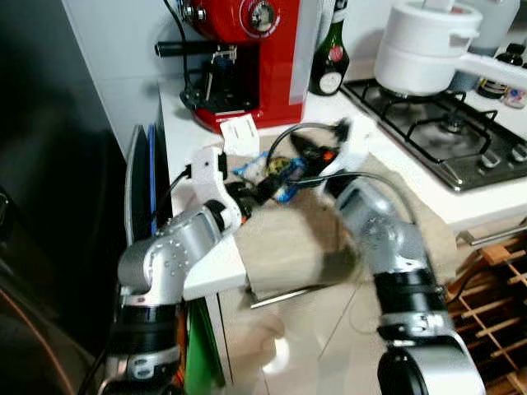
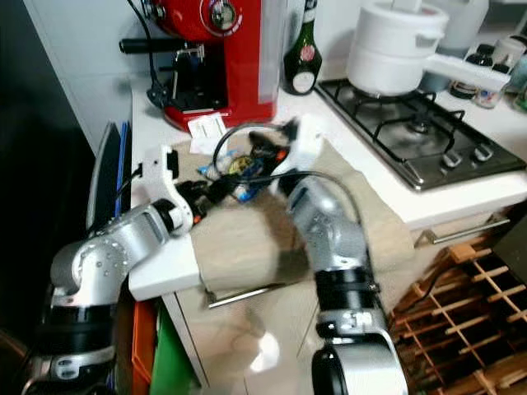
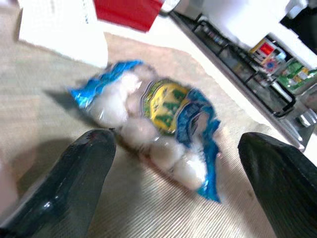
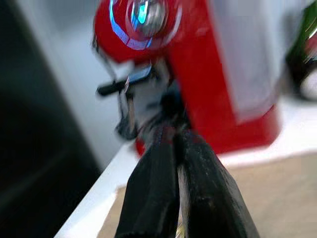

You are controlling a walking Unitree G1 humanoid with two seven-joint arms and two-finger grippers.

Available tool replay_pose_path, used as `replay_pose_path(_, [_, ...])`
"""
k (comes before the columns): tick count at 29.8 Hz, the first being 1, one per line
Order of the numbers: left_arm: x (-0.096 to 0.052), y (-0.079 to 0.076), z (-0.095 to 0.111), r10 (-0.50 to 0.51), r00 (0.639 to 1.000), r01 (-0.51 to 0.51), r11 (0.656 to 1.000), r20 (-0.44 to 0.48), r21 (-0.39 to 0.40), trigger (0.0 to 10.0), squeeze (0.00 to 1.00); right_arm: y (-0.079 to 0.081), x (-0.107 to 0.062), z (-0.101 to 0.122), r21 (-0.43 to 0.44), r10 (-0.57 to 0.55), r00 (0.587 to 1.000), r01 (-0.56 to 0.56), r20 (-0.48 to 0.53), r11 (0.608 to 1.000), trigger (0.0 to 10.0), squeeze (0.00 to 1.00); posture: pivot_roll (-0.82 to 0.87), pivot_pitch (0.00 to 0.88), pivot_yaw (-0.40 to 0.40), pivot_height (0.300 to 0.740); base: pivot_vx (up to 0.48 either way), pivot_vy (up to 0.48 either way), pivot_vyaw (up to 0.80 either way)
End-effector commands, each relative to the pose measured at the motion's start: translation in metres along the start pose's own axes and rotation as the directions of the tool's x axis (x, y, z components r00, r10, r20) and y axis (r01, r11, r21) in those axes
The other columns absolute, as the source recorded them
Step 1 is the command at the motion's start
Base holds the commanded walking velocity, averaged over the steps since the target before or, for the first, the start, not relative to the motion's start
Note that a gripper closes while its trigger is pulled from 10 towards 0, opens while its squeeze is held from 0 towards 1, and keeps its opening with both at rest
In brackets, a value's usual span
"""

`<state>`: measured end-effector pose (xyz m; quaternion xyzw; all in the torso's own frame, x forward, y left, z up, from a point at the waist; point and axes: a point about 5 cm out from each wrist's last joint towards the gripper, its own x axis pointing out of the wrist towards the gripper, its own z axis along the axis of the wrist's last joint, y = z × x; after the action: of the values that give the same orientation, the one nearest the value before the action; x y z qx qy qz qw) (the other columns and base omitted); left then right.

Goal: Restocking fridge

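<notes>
Mozzarella packet (image 3: 158,124) lies ungrasped on the cloth (image 3: 148,208) — left gripper (image 3: 178,163) spread around it, right gripper (image 4: 173,183) closed, empty — restocking barely begun.

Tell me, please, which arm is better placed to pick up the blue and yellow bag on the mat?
The left. Its claw is open with the bag between its fingers, while the right claw is shut and points at the red coffee machine.
</notes>
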<state>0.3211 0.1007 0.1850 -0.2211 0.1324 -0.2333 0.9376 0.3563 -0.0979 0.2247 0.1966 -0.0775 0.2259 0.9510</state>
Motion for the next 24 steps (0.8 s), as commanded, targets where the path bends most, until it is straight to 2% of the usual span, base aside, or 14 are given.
replay_pose_path(1, [-0.002, -0.002, 0.002, -0.013, 1.0, 0.013, 0.999, 0.017, 0.034, 10.0, 0.0, -0.003, -0.003, 0.001, -0.037, -0.035, 0.999, 0.036, 0.023, 0.999, 10.0, 0.0, -0.07, 0.0, 0.011, 0.74, 0.0, 0.0, 0.0])
replay_pose_path(3, [-0.002, -0.001, 0.007, -0.009, 0.999, 0.003, 0.993, 0.046, 0.119, 10.0, 0.0, -0.007, -0.008, 0.006, -0.097, -0.092, 0.993, 0.099, 0.072, 0.99, 10.0, 0.0, -0.07, 0.0, 0.014, 0.74, 0.0, 0.0, 0.0])
replay_pose_path(6, [0.001, 0.002, 0.012, 0.02, 0.995, -0.043, 0.966, 0.094, 0.256, 10.0, 0.0, -0.015, -0.015, 0.003, -0.144, -0.146, 0.987, 0.156, 0.071, 0.977, 10.0, 0.0, -0.08, 0.0, 0.019, 0.74, 0.0, 0.0, 0.0])
replay_pose_path(8, [0.007, 0.004, 0.014, 0.039, 0.993, -0.076, 0.935, 0.113, 0.347, 10.0, 0.0, -0.021, -0.019, -0.001, -0.158, -0.185, 0.981, 0.193, 0.065, 0.968, 10.0, 0.0, -0.08, 0.0, 0.019, 0.74, 0.0, 0.0, 0.0])
replay_pose_path(13, [0.024, 0.013, 0.017, 0.068, 0.989, -0.125, 0.856, 0.13, 0.502, 10.0, 0.0, -0.027, -0.03, -0.006, -0.207, -0.248, 0.965, 0.26, 0.084, 0.943, 10.0, 0.0, -0.11, 0.0, 0.034, 0.74, 0.0, 0.0, 0.0])
replay_pose_path(15, [0.035, 0.018, 0.014, 0.069, 0.992, -0.118, 0.82, 0.106, 0.56, 10.0, 0.0, -0.027, -0.036, -0.008, -0.248, -0.256, 0.962, 0.271, 0.091, 0.93, 10.0, 0.0, -0.12, 0.0, 0.041, 0.74, 0.0, 0.0, 0.0])
replay_pose_path(17, [0.041, 0.021, 0.012, 0.073, 0.994, -0.109, 0.813, 0.086, 0.572, 10.0, 0.0, -0.027, -0.04, -0.01, -0.245, -0.264, 0.96, 0.278, 0.088, 0.929, 10.0, 0.0, -0.12, 0.0, 0.043, 0.74, 0.0, 0.0, 0.0])
replay_pose_path(18, [0.047, 0.024, 0.009, 0.079, 0.995, -0.103, 0.795, 0.066, 0.597, 10.0, 0.0, -0.025, -0.044, -0.012, -0.242, -0.272, 0.958, 0.285, 0.085, 0.927, 10.0, 0.0, -0.13, 0.0, 0.05, 0.74, 0.0, 0.0, 0.0])
replay_pose_path(24, [0.063, 0.03, 0.009, 0.111, 0.993, -0.115, 0.804, 0.043, 0.584, 10.0, 0.0, -0.019, -0.053, -0.016, -0.245, -0.283, 0.956, 0.294, 0.08, 0.924, 10.0, 0.0, -0.15, 0.0, 0.067, 0.74, 0.0, 0.0, 0.0])
